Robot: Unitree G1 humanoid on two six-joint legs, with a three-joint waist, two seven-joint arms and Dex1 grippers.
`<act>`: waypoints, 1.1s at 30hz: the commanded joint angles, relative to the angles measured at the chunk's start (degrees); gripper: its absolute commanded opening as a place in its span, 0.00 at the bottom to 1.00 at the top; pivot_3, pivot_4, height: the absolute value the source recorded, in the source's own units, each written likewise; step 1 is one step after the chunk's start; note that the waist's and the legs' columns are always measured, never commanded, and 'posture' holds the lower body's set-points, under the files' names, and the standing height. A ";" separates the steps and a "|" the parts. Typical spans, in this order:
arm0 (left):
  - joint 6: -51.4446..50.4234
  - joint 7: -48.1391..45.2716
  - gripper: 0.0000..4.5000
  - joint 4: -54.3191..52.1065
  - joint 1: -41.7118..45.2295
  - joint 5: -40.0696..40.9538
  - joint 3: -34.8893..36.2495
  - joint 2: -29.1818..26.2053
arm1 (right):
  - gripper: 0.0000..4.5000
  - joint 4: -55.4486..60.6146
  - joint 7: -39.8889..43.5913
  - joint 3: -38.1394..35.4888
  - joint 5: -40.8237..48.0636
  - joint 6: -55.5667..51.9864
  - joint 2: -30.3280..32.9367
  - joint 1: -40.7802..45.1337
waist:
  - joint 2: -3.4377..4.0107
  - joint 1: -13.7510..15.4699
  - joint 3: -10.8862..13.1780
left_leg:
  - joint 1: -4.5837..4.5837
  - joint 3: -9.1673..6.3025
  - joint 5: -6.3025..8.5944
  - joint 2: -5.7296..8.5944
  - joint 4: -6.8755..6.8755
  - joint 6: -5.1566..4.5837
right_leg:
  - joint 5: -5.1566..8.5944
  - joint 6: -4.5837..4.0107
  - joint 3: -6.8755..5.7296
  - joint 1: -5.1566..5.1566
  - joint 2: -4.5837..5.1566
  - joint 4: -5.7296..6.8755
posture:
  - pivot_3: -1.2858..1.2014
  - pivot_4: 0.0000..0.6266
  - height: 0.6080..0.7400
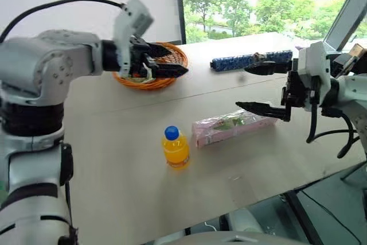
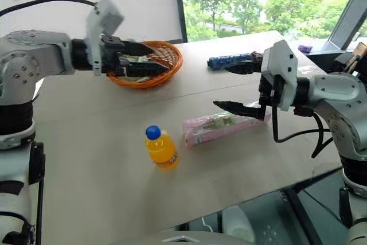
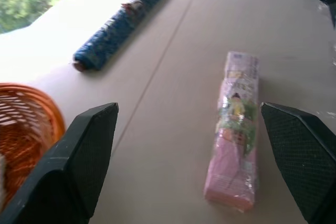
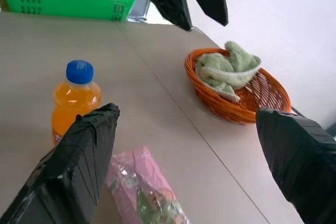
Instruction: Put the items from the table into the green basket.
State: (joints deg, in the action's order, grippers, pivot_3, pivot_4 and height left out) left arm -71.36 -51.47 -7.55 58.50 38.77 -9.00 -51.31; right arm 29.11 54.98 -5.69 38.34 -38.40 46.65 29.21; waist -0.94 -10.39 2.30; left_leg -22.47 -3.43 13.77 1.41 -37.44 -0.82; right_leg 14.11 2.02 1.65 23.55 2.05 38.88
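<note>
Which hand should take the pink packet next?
Left, probably. The right hand is open and hangs well above the near end of the pink packet. The left hand, also open, is up over the orange wicker basket, on the same side as the green basket.

Your left gripper (image 1: 162,60) is held level on your left, its 2 black fingers spread and empty. Your right gripper (image 1: 259,88) points across toward your left, its 2 fingers parted wide, gripping nothing.
</note>
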 commanded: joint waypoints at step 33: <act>2.69 -0.85 1.00 24.55 12.24 -24.68 -38.07 29.32 | 1.00 7.60 0.82 -17.57 5.86 -4.04 14.59 -22.50 | 0.06 -6.51 0.48 | 0.40 0.62 0.13 0.03 0.03 -0.21 | 0.32 0.55 0.76 -0.16 -0.44 -0.11 | 0.37 0.00 1.00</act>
State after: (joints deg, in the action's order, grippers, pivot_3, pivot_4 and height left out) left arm -69.81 -51.82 16.96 70.04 15.74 -47.01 -21.91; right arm 36.03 55.80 -21.20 43.42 -42.90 60.52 6.03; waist -0.88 -16.90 2.78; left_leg -22.07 -2.82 13.90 1.44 -37.41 -1.04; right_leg 14.42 2.57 2.42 23.39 1.60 38.77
